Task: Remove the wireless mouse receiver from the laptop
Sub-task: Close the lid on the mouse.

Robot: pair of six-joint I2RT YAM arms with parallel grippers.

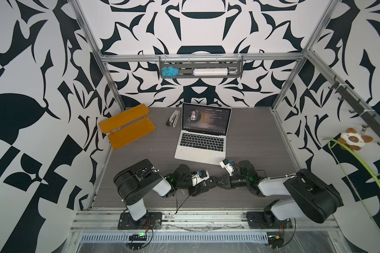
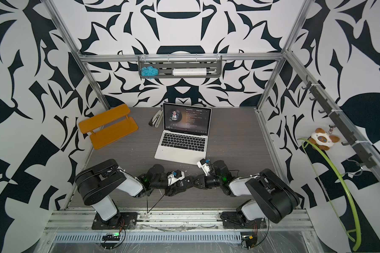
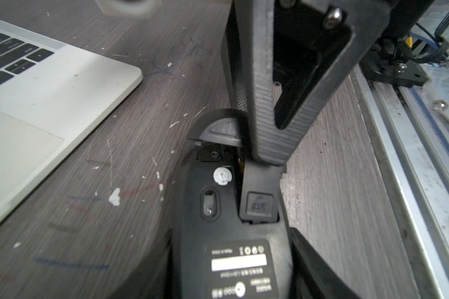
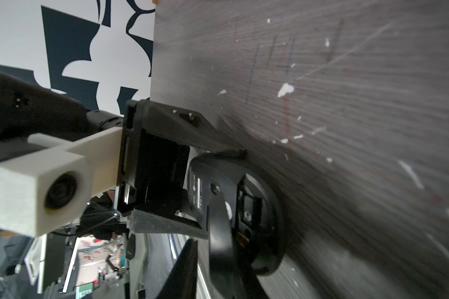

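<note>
Right gripper (image 3: pixel 268 152), slightly open, reaches into the upturned mouse (image 3: pixel 189 233) clamped by the left gripper (image 3: pixel 235 248); wireless mouse receiver (image 3: pixel 211 154) apparently lies in the mouse's open bay, just beside its tips, off the laptop (image 3: pixel 49 90).

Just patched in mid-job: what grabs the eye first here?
The two grippers meet at the front of the table: the left gripper holds a black mouse underside up, the right gripper with its tips at its opened compartment. Behind them an open laptop glows mid-table, an orange shelf at the back left.
</note>
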